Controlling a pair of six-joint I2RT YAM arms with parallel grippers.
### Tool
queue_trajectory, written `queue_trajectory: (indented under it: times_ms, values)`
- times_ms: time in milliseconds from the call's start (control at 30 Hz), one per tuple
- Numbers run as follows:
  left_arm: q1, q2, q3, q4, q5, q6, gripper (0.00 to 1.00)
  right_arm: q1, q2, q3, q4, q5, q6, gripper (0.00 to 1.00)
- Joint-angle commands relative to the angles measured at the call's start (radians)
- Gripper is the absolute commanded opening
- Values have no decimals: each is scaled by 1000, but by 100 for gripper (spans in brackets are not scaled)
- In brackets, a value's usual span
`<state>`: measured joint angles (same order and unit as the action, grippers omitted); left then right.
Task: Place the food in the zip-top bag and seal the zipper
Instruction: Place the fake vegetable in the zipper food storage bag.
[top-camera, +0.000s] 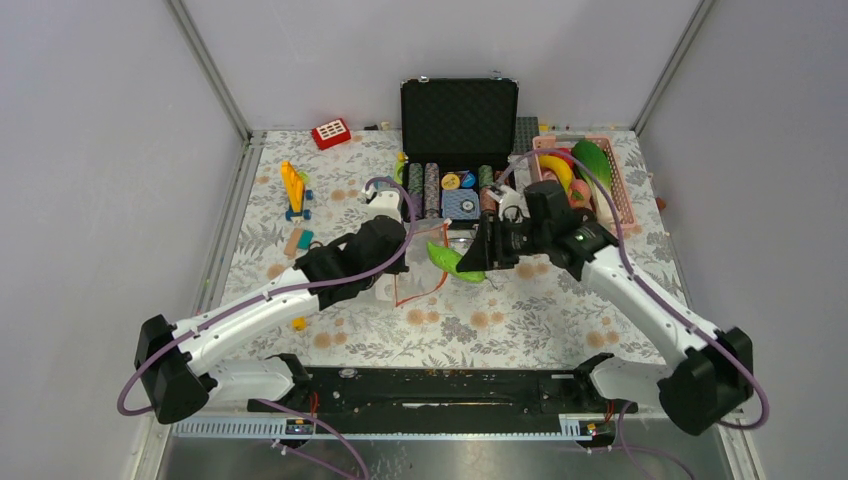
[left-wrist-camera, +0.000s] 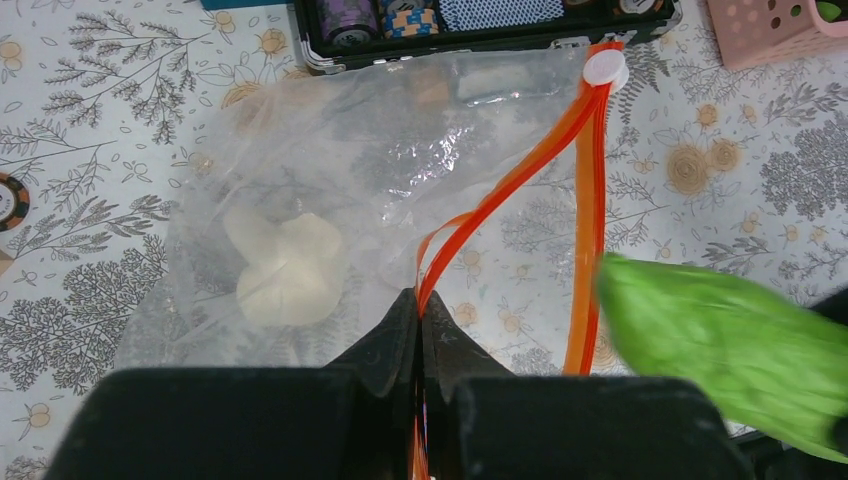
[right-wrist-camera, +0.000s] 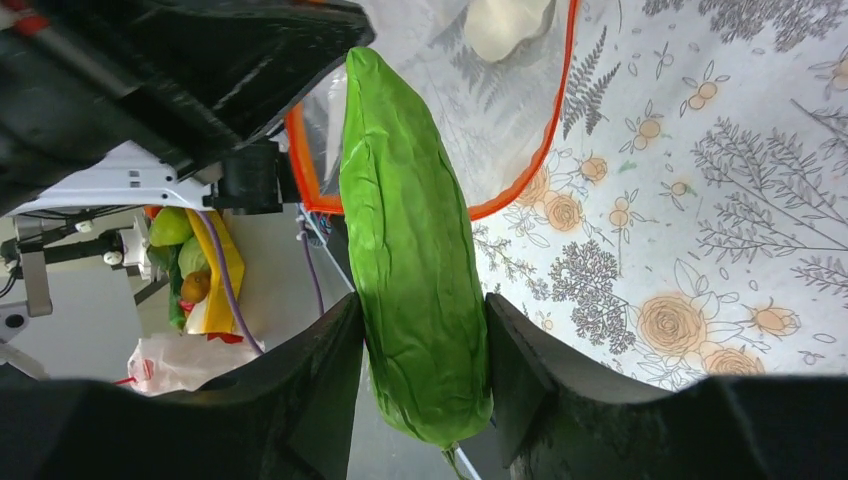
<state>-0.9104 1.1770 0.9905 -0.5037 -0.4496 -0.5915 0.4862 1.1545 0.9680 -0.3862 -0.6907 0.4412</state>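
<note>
Two grippers are engaged. The left gripper (left-wrist-camera: 418, 300) is clenched on the thin orange-red zipper strip (left-wrist-camera: 520, 170) of the clear floppy plastic bag (left-wrist-camera: 330, 150), holding one lip apart from the other so the mouth gapes. The right gripper (right-wrist-camera: 425, 320) grasps a long green leaf-shaped plastic toy vegetable (right-wrist-camera: 410, 200) near its stem end. The toy's long axis runs straight ahead of that gripper. Its tip is at the mouth, just beside the free lip, and seemingly not inside yet. The mouth lies dead ahead, and the left arm's black body crowds the tip on the left in the right wrist view. A pale lumpy toy piece (left-wrist-camera: 285, 265) sits inside the bag. Beyond the bag is a black poker-chip case (left-wrist-camera: 480, 20), with a pink mesh basket (left-wrist-camera: 760, 35) off right, on the floral surface (left-wrist-camera: 720, 180).
</note>
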Motion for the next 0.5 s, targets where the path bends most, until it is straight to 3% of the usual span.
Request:
queue_trajectory:
  times_ms: [0, 133, 467]
  values:
    - [5, -34, 18, 54, 39, 12, 0, 77, 123, 106, -44, 61, 29, 7]
    - [5, -36, 17, 61, 66, 26, 0, 104, 213, 182, -55, 179, 93, 12]
    - [5, -24, 14, 89, 142, 43, 0, 176, 368, 317, -65, 263, 198, 41]
